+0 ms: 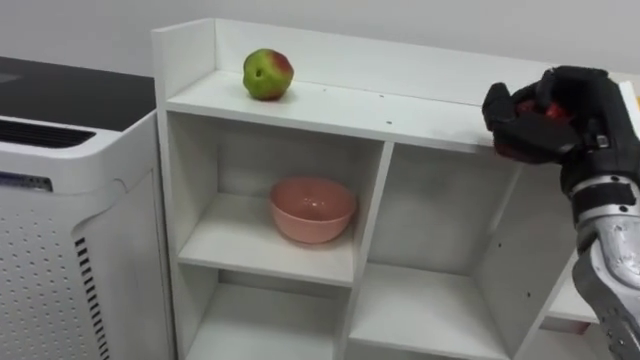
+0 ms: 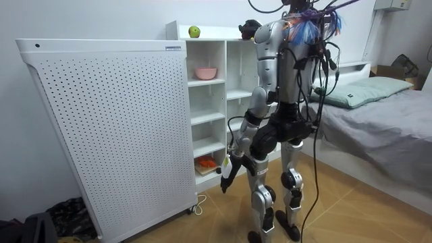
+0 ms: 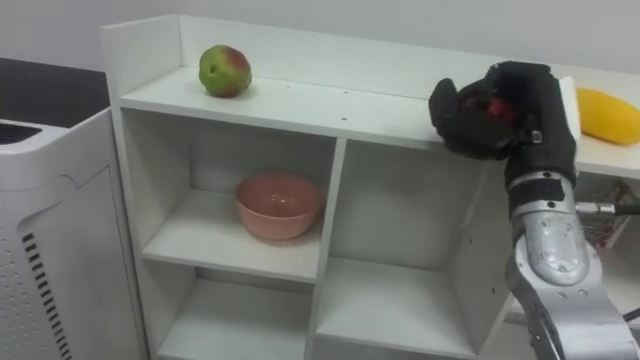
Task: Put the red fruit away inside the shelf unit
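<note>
A green-and-red apple (image 1: 267, 74) rests at the left end of the white closet's top shelf (image 1: 340, 105). My right hand (image 1: 545, 125) hovers near the middle of that shelf, just above its front edge. It is shut on a small red fruit (image 3: 497, 108), which shows only as red patches between the black fingers. A yellow fruit (image 3: 608, 115) lies on the shelf top just right of the hand. In the room view I stand upright facing the closet, and my left hand (image 2: 226, 177) hangs relaxed beside my thigh.
A pink bowl (image 1: 312, 208) sits in the upper left compartment; the compartment to its right holds nothing. A tall white perforated appliance (image 2: 101, 135) stands against the closet's left side. Something orange (image 2: 206, 163) lies on a low shelf. A bed (image 2: 378, 115) is to my right.
</note>
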`<state>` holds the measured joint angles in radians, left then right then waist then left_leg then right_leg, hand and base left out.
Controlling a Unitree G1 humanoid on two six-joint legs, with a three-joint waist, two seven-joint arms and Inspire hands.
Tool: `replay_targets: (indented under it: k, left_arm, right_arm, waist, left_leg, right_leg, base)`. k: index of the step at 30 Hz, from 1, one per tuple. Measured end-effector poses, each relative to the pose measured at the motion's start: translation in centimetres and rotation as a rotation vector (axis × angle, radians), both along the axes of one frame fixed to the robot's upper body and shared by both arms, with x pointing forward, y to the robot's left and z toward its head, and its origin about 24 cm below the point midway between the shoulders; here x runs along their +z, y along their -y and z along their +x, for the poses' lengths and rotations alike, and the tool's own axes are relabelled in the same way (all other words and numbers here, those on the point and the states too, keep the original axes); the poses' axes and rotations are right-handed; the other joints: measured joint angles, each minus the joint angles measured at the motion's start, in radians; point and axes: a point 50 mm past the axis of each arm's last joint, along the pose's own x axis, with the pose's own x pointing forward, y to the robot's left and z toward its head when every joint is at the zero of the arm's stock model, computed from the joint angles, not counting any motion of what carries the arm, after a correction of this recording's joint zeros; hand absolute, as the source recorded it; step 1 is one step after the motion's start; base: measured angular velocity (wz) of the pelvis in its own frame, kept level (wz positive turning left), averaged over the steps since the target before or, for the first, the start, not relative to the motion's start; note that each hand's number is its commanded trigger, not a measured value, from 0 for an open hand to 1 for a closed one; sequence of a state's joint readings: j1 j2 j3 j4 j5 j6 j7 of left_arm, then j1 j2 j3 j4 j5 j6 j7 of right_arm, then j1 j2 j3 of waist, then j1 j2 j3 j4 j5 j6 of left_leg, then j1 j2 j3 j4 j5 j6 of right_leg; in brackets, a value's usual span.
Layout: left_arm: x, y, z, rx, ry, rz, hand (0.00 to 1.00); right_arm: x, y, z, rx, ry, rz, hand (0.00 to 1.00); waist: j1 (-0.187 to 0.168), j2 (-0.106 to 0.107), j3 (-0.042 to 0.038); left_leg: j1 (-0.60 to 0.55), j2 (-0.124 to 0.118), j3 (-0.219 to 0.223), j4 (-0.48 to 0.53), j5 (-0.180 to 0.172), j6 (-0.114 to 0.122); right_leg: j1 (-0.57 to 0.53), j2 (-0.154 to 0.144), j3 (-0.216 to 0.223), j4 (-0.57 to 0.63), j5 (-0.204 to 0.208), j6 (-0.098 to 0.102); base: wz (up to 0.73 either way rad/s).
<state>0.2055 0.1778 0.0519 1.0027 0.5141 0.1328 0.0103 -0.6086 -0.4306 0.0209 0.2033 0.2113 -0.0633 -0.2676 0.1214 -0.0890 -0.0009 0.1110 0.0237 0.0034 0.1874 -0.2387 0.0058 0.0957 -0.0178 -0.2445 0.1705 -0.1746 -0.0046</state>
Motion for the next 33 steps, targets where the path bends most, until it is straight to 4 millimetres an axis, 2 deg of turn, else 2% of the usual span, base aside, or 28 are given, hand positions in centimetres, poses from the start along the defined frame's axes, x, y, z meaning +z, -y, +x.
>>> replay_targets:
  k: [2, 6, 10, 13, 20, 23, 25, 26, 30, 33]
  left_arm:
    - [0.0, 0.0, 0.0, -0.001, 0.002, -0.002, 0.0]
    - [0.0, 0.0, -0.1, -0.002, 0.01, 0.007, 0.0]
    - [-0.1, 0.3, -0.2, -0.022, 0.018, 0.008, 0.0]
    - [-0.2, 0.3, -0.5, -0.014, 0.009, 0.007, 0.0]
    - [-0.5, 0.8, -1.0, -0.041, -0.028, 0.004, 0.0]
    - [-0.5, 0.9, -0.7, -0.058, -0.029, 0.005, 0.0]
    - [-0.5, 1.1, -0.6, -0.067, -0.026, 0.003, 0.0]
    - [-0.6, 1.2, -0.5, -0.065, -0.024, 0.0, 0.0]
    - [-0.6, 1.7, 0.3, -0.077, -0.003, 0.003, 0.0]
    - [-0.7, 2.1, 0.9, -0.083, 0.007, 0.005, 0.0]
  right_arm:
    - [0.0, -0.5, -0.3, 0.012, 0.008, -0.031, 1.0]
    - [1.5, -2.4, -1.5, 0.093, 0.084, -0.068, 1.0]
    - [3.3, -4.0, -3.4, 0.142, 0.2, -0.135, 1.0]
    - [3.0, -4.9, -4.2, 0.175, 0.212, -0.162, 1.0]
    - [1.3, -7.1, -5.5, 0.344, 0.17, -0.115, 1.0]
    - [-0.4, -7.3, -5.5, 0.413, 0.097, -0.042, 1.0]
    - [-3.1, -7.2, -5.3, 0.442, -0.019, 0.031, 1.0]
    - [-3.9, -7.1, -5.3, 0.445, -0.052, 0.047, 1.0]
    - [-9.2, -6.5, -3.9, 0.47, -0.28, 0.28, 1.0]
    - [-13.4, -6.4, -3.6, 0.44, -0.437, 0.454, 1.0]
  waist:
    - [-0.001, 0.003, -0.002]
    - [-0.001, 0.014, -0.0061]
    - [-0.004, 0.017, -0.0043]
    - [0.0, 0.021, -0.0017]
    - [-0.005, 0.022, -0.0016]
    - [-0.006, 0.024, -0.0003]
    - [-0.005, 0.031, 0.0022]
    - [-0.005, 0.033, 0.0033]
    - [-0.015, 0.053, 0.0068]
    - [-0.014, 0.065, 0.0042]
  left_leg:
    - [0.004, 0.0, 0.013, 0.001, 0.0, 0.0]
    - [0.006, 0.0, 0.021, -0.002, 0.0, 0.0]
    - [0.016, 0.001, 0.024, -0.01, 0.0, 0.0]
    - [0.035, 0.002, 0.032, -0.019, 0.0, 0.0]
    - [0.016, 0.003, 0.034, -0.014, 0.0, 0.001]
    - [0.004, 0.004, 0.033, -0.013, 0.0, 0.001]
    - [0.004, 0.004, 0.035, -0.007, 0.0, 0.001]
    - [0.002, 0.003, 0.035, -0.007, 0.0, 0.001]
    - [-0.046, 0.002, 0.036, 0.012, 0.0, 0.001]
    - [-0.087, 0.002, 0.036, 0.03, 0.0, 0.001]
  right_leg:
    - [-0.003, 0.0, 0.013, 0.0, 0.0, 0.0]
    - [-0.01, 0.002, 0.036, -0.001, 0.0, 0.0]
    - [-0.004, 0.005, 0.039, -0.002, 0.0, 0.0]
    - [0.007, 0.006, 0.047, -0.001, 0.0, 0.0]
    - [-0.01, 0.006, 0.049, 0.005, 0.006, 0.0]
    - [-0.013, 0.006, 0.047, 0.004, 0.007, -0.001]
    - [-0.015, 0.006, 0.05, 0.003, 0.007, -0.001]
    - [-0.016, 0.006, 0.05, 0.003, 0.007, -0.001]
    - [-0.061, 0.003, 0.044, 0.017, 0.009, -0.002]
    - [-0.098, 0.0, 0.039, 0.026, 0.012, -0.004]
  base:
    - [-0.13]
    - [-0.13]
    - [-0.01]
    - [-0.07]
    - [-0.03]
    - [0.08]
    - [0.0]
    - [-0.04]
    - [-0.01]
    - [0.02]
